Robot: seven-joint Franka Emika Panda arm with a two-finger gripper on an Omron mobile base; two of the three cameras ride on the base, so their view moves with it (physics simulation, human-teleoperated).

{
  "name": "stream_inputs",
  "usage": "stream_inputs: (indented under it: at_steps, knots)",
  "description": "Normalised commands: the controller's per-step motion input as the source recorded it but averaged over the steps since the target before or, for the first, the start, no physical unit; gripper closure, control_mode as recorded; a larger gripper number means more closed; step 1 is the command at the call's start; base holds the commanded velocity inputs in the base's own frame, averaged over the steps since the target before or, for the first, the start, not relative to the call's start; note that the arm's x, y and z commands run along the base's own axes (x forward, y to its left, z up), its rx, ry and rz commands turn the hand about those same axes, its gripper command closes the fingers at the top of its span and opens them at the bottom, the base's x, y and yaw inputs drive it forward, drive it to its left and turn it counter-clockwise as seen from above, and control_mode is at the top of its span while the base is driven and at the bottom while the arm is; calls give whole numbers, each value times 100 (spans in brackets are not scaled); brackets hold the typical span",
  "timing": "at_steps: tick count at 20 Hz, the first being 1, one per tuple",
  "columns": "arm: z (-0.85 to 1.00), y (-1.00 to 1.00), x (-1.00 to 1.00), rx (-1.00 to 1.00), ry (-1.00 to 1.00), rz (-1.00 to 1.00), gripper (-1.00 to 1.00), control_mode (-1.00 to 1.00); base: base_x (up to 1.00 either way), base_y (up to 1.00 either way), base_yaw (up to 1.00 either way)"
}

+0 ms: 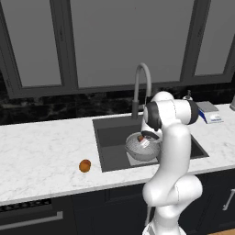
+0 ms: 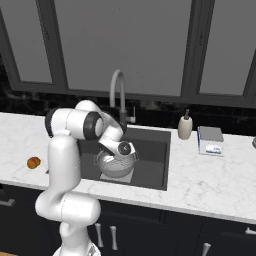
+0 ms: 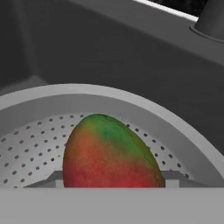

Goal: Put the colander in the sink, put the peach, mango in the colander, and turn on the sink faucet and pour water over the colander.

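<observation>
The mango (image 3: 111,153) is clasped between the fingers of the gripper (image 1: 145,139) and held inside the colander (image 1: 137,149), which is set in the sink (image 1: 110,140). The peach (image 1: 85,165) is seen on the counter (image 1: 41,147), left of the sink.
</observation>
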Motion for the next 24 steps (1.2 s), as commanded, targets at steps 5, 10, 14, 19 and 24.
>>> stream_inputs:
  at_steps: [5,10,14,19,24]
  knots:
    - [-21,0,16,0,2,0,-100,-100,0,0,0]
    - [-37,0,20,0,2,0,-100,-100,0,0,0]
    - [-8,0,3,0,0,0,-100,-100,0,0,0]
    - [17,-1,-45,0,-3,0,-100,-100,0,0,0]
    - [73,-13,-95,0,-18,0,-100,-100,0,0,0]
